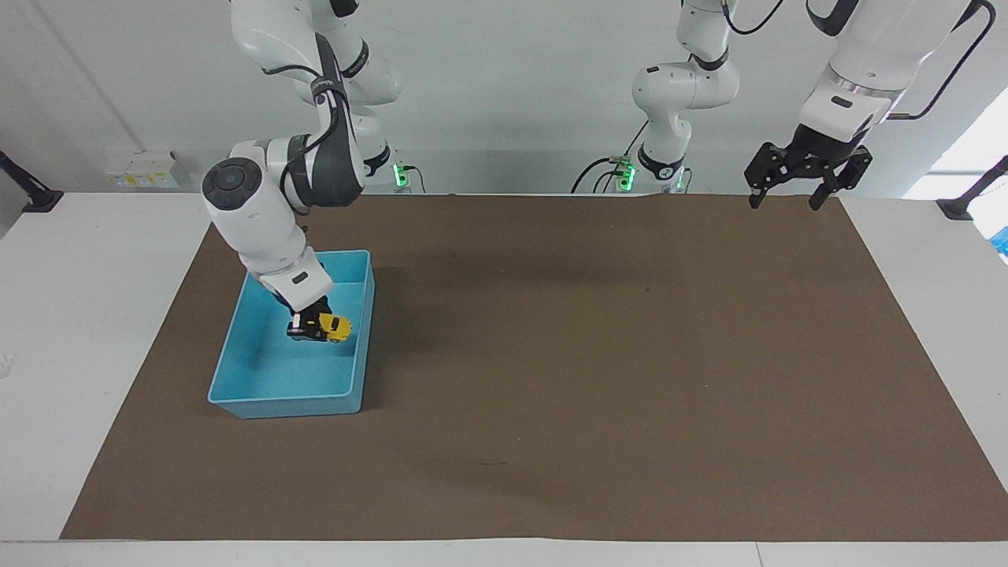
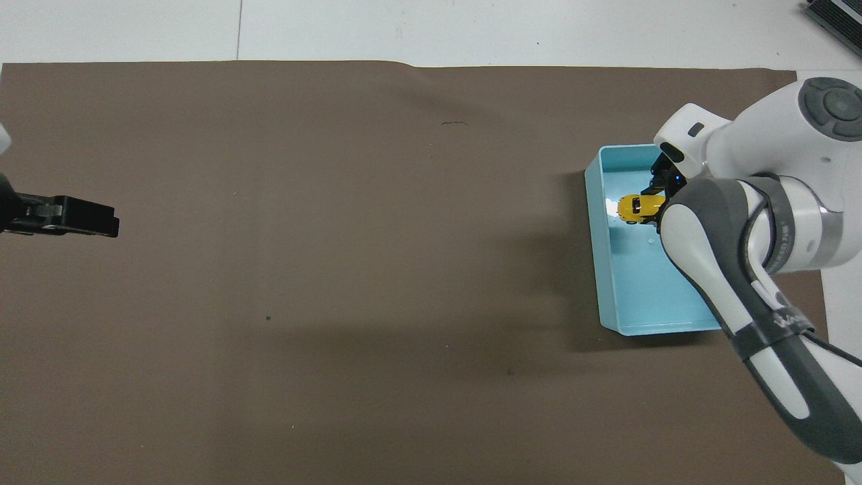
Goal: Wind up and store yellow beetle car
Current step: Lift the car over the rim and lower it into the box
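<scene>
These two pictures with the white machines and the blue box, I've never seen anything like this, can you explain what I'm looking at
These are two white robot arms at a table, each ending in a black two-finger gripper. One picture is taken from across the table, facing the robots; the other looks down from above their own end, so the sides appear swapped.

A large brown mat covers the table. On it, toward the right arm's end, sits an open light blue plastic bin.

The right gripper is shut on a tiny yellow beetle-shaped toy car and holds it over the inside of the bin. The car does not touch the bin's floor.

The left gripper is open, holds nothing, and waits in the air over the mat's side at the left arm's end.
</scene>
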